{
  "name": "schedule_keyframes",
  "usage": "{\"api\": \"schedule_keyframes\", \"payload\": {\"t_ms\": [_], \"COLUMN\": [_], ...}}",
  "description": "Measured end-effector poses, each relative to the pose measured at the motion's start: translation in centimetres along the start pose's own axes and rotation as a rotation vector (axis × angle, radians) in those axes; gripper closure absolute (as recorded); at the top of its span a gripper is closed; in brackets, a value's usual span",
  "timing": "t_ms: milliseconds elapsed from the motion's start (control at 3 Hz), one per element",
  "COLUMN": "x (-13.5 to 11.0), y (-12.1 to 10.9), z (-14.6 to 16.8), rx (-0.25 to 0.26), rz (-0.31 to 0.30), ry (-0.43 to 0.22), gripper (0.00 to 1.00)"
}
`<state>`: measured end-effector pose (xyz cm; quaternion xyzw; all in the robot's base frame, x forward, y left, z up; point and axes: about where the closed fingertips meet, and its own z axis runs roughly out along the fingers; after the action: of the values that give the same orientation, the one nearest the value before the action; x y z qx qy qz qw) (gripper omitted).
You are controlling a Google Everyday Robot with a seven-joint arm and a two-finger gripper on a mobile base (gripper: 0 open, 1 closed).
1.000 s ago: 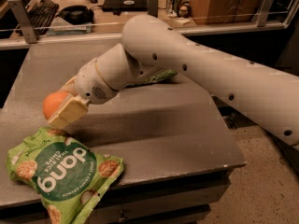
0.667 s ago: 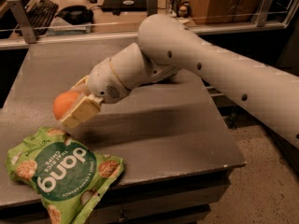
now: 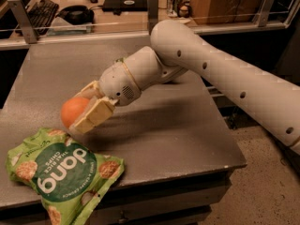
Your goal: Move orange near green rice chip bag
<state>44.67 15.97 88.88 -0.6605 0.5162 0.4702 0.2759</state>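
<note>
Orange round fruit (image 3: pixel 70 110), smooth, clamped between fingers of cream two-finger gripper (image 3: pixel 79 112) | just beyond far edge of large light-green "dang" rice chip bag (image 3: pixel 61 172) | bag flat on grey table (image 3: pixel 178 130), logo upside down

- orange (image 3: pixel 73 110): plain solid orange, no markings
- pincer (image 3: pixel 80 115): cream/pale yellow fingers clasping the orange at the left of the worktop, just above the bag
- arm (image 3: pixel 225 74): off-white shell, small dark round dots along it, thin brass-coloured ring at the wrist
- green rice chip bag (image 3: pixel 63 172): light green, dark green circle with white "dang" lettering, printed round brown chips
- worktop (image 3: pixel 168 125): dull grey, finely speckled
- floor (image 3: pixel 262 186): beige, mottled
</note>
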Motion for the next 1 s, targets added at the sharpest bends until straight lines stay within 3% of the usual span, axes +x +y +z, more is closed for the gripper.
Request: {"api": "schedule_keyframes", "payload": {"t_ms": [333, 1000], "x": [1.24, 2.17], "y": [0.39, 1.0], "z": [0.75, 0.93], "rx": [-0.067, -0.12], "rz": [-0.003, -0.018], "ry": [0.001, 0.004], "gripper": [0.81, 0.35]}}
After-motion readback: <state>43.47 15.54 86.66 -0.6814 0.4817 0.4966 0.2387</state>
